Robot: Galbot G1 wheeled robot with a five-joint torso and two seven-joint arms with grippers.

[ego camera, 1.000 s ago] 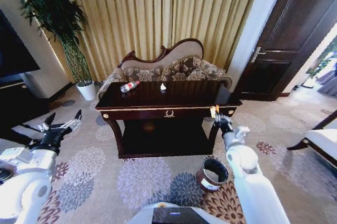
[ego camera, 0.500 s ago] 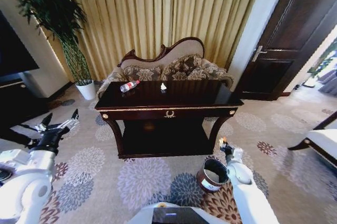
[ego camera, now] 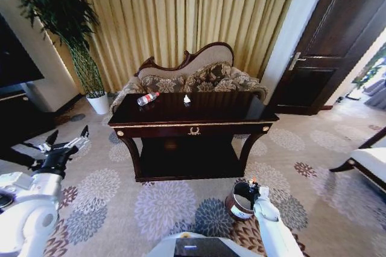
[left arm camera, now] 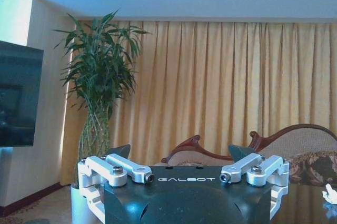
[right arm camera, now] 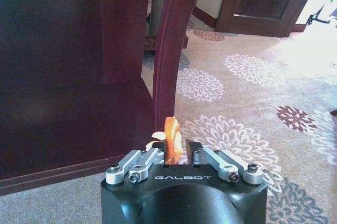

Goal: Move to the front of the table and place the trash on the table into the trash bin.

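My right gripper (ego camera: pixel 252 183) pinches orange scrap (right arm camera: pixel 171 139), right above trash bin (ego camera: pixel 242 200), so it drops in. Left gripper (ego camera: pixel 63 141) waits spread wide. Bottle (ego camera: pixel 148 98), paper bit (ego camera: pixel 187 99) on surface (ego camera: pixel 199 109), far ahead.

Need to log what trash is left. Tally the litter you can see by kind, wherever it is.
Clear plastic bottle, on the table: 1
White crumpled paper, on the table: 1
Orange scrap, held in the right gripper by the trash bin: 1
Total: 3
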